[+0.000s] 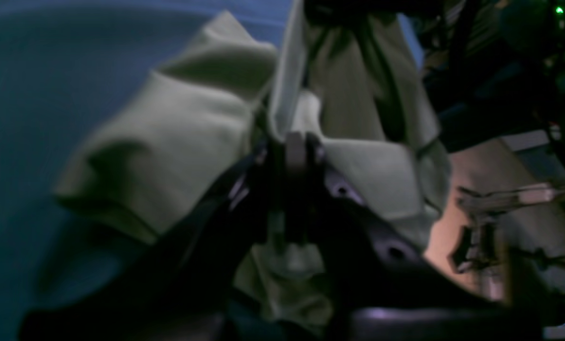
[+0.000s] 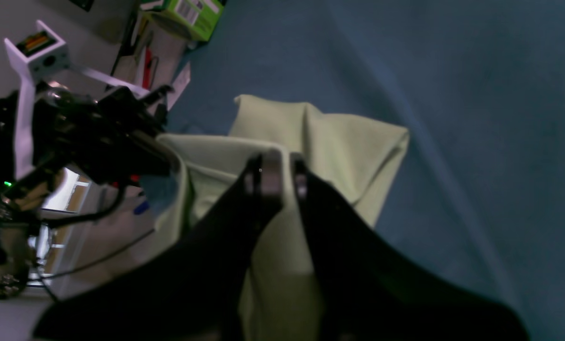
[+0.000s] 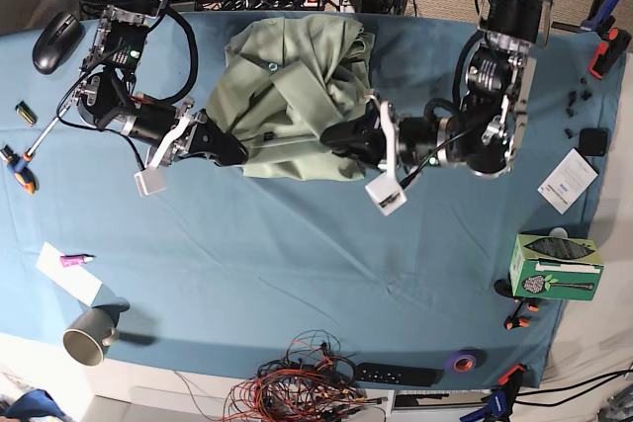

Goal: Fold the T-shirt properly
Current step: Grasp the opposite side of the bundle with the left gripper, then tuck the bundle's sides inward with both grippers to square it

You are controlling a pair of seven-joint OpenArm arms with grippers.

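The pale sage-green T-shirt [image 3: 292,96] lies bunched and creased on the teal table cloth [image 3: 297,264] near the table's far edge. My left gripper [image 1: 295,142] is shut on a fold of the shirt [image 1: 178,142] at its right front edge; in the base view this gripper [image 3: 341,135] is at the shirt's right side. My right gripper [image 2: 277,166] is shut on the shirt's fabric [image 2: 348,142] at its left front edge, at the shirt's left side in the base view [image 3: 223,150]. Collar and placket are hidden in the folds.
A green box [image 3: 556,266] stands at the right, a grey mug [image 3: 87,335] at the front left. A mouse [image 3: 51,29] lies at the far left. Tangled wires [image 3: 307,382] lie at the front edge. A white card [image 3: 568,179] lies at the right.
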